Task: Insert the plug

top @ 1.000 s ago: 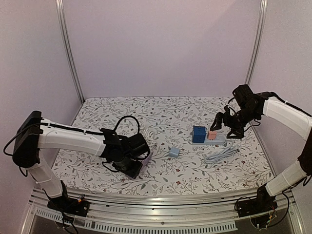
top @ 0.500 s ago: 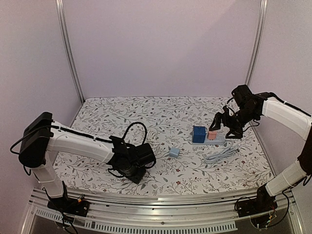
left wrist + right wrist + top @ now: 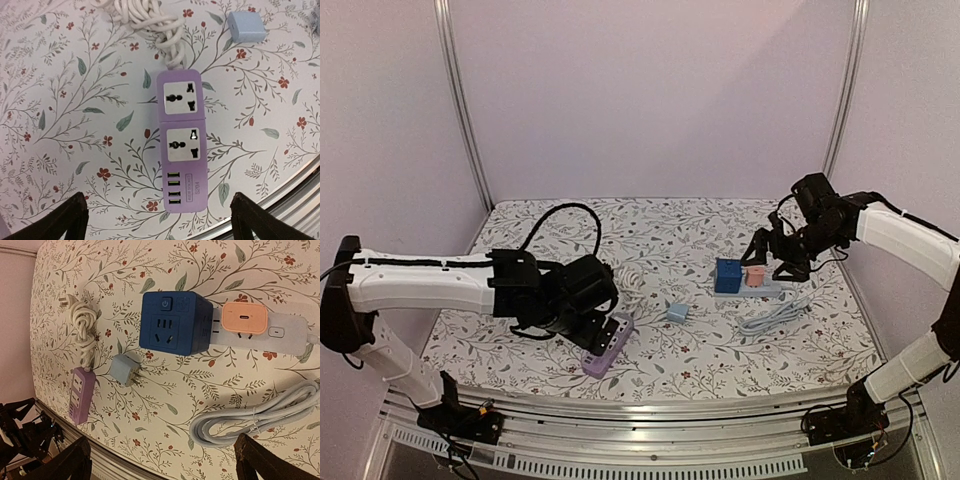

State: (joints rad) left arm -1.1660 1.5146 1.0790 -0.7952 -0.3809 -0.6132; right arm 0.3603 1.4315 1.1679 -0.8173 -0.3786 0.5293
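A purple power strip [image 3: 181, 150] lies flat near the table's front edge, sockets up, also visible from above [image 3: 605, 345]. My left gripper [image 3: 159, 222] hovers over it, open, with nothing between the dark fingertips [image 3: 75, 217]. Its white cord [image 3: 150, 20] is bundled behind it. A light blue plug [image 3: 677, 312] lies on its side, prongs showing [image 3: 124, 370], right of the strip. My right gripper [image 3: 162, 455] is open and raised above a blue cube socket [image 3: 172, 322] and an orange charger [image 3: 244, 318], both plugged into a pale strip [image 3: 290, 335].
A coiled grey cable [image 3: 775, 318] lies in front of the pale strip [image 3: 775, 288]. The metal front rail [image 3: 640, 410] runs close below the purple strip. Frame posts [image 3: 460, 100] stand at the back corners.
My left gripper has opened and lifted straight up, still partly hiding the purple strip on the cloth from above. The right arm has barely moved.
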